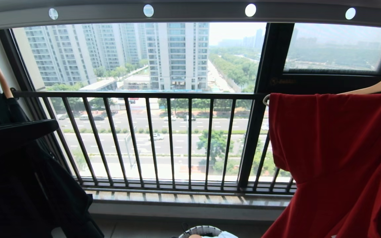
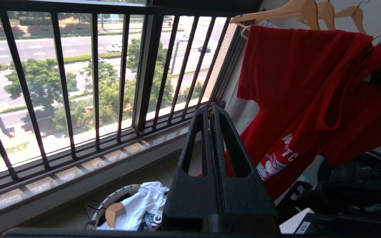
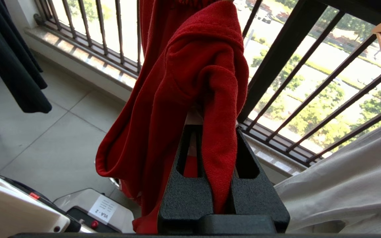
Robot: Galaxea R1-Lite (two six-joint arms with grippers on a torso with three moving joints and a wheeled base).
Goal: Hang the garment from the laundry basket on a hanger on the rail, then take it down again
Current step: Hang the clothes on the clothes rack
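Observation:
The red garment [image 1: 336,148] hangs at the right, spread over the thin white hanger, whose end [image 1: 266,99] pokes out at the shoulder. In the left wrist view the garment [image 2: 309,82] shows white lettering low down, and a hanger end sticks out at the left shoulder. My right gripper [image 3: 212,127] is shut on a fold of the garment [image 3: 190,82]; cloth covers its tips. My left gripper [image 2: 211,109] is shut and empty, left of the garment and above the laundry basket [image 2: 111,200]. The grey rail [image 1: 190,13] with round holes runs overhead. The hanger's hook is hidden.
A black garment [image 1: 18,185] hangs at the left. Wooden hangers [image 2: 296,8] and a pale cloth [image 3: 349,178] hang beyond the red one. The dark barred window railing [image 1: 150,138] stands straight ahead. A white T-shirt [image 2: 137,205] lies in the basket [image 1: 201,230].

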